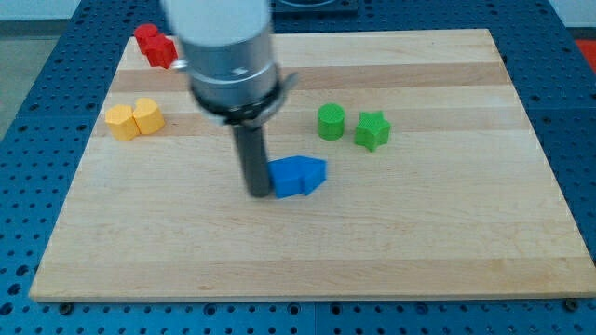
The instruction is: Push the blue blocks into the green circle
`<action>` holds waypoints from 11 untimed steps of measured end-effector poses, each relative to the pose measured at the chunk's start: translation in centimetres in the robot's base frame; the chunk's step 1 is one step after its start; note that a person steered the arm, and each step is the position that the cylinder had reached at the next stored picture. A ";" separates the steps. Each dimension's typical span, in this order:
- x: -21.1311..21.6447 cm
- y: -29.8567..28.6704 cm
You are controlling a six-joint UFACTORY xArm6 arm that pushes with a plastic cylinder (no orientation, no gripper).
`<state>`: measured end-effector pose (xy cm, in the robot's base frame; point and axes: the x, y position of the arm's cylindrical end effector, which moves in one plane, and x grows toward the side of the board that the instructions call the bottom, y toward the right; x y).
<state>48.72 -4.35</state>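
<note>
Blue blocks point(298, 176) touching my tip point(259, 194), gripperless, nothing grasped; off-centre push could split them, missing green circle point(331, 122).

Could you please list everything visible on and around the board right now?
blue blocks: two, blue, touching each other, board's middle
green circle: one, green, above and right of the blue pair
green star: one, green, just right of the circle
yellow blocks: two, yellow, touching, view's left
red blocks: red, count unclear, top left corner
board: one, pale wood, on a blue perforated table
my tip: one, dark rod, against the blue pair's left side
</note>
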 end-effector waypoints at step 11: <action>1.5 2.4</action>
